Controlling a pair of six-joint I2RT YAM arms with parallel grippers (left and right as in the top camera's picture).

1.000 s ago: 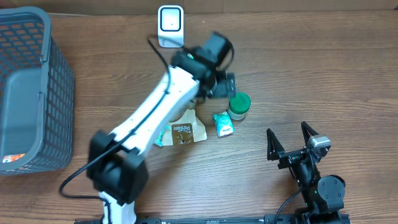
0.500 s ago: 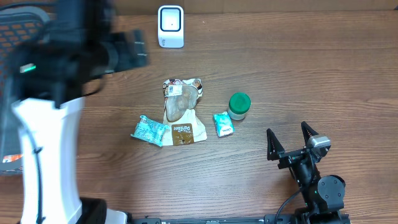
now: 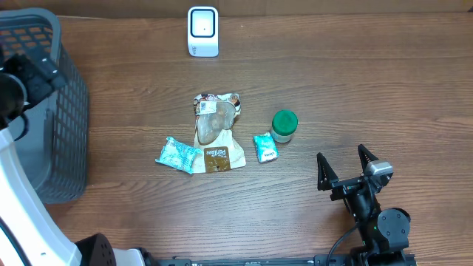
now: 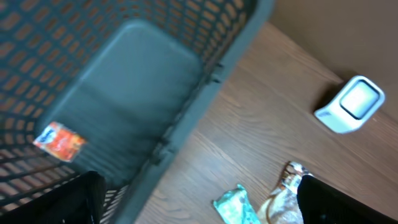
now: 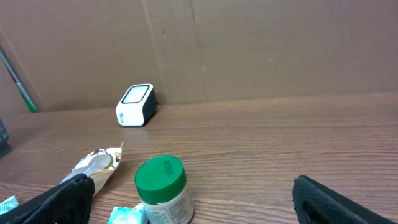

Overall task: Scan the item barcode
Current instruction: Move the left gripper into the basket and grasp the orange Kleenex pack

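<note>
Though squinting at a clipped view, can catch left gripper (image 4: 199,186) above basket (image 3: 68,133), far left, fingers wide, empty. Near right, right gripper (image 3: 341,154) gaping, empty too. Mid-table: pouch (image 3: 216,140), teal packets (image 3: 177,154), jar (image 3: 284,124), scanner (image 3: 202,31) far behind; barcodes too small to read.

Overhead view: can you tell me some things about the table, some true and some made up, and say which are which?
1. The green-lidded jar stands upright on the table. True.
2. The white scanner is inside the basket. False: it stands on the table by the far edge. The basket holds a small orange packet.
3. The right gripper is open and holds nothing. True.
4. The brown pouch lies on top of the jar. False: it lies flat on the table beside the jar, between two teal packets.
</note>
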